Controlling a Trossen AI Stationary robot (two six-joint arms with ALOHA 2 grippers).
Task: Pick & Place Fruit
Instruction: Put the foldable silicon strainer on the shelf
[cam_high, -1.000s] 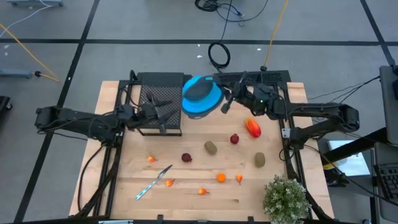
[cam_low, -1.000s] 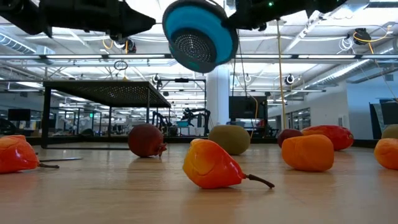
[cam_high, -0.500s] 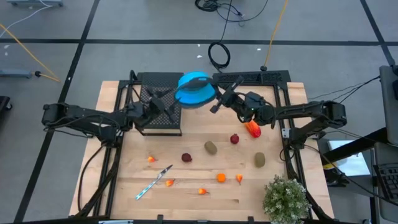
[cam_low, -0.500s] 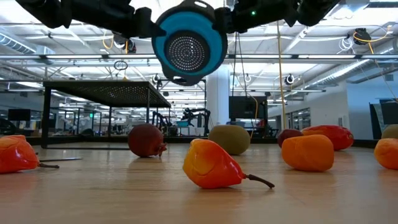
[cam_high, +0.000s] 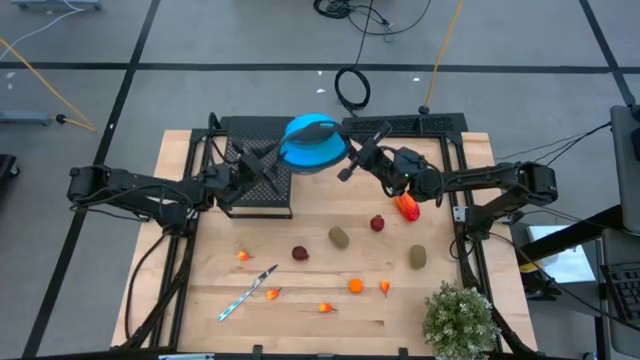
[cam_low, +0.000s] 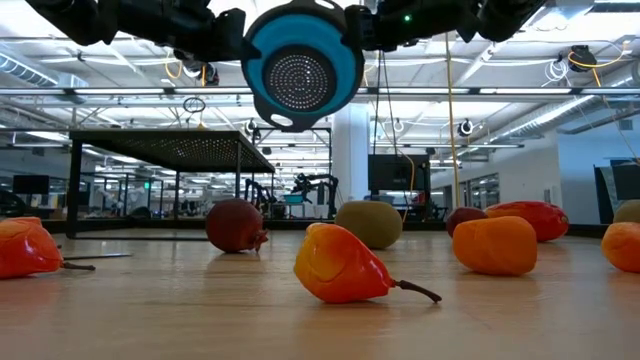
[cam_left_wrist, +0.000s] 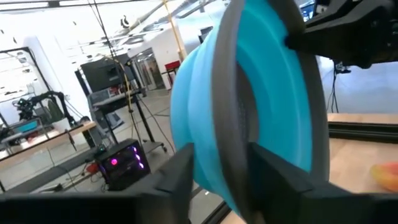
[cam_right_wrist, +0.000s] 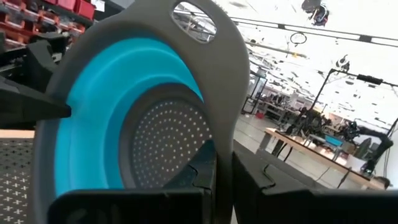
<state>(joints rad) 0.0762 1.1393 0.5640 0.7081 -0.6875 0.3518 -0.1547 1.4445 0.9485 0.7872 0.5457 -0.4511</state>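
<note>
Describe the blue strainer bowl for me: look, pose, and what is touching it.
The strainer is a bright blue, soft-looking bowl with a grey rim, a rim tab with a hole, and a grey perforated bottom. It hangs in the air above the table's back edge, tipped on its side. The right gripper is shut on its rim; the left gripper straddles the opposite rim, jaws around it.

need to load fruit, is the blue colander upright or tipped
Tipped on its side: the blue colander hangs in the air between both grippers, its perforated base facing the low camera.

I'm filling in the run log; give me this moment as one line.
right gripper: shut on blue colander rim | left gripper: closing on opposite rim | colander: midair | fruit: on table
</note>
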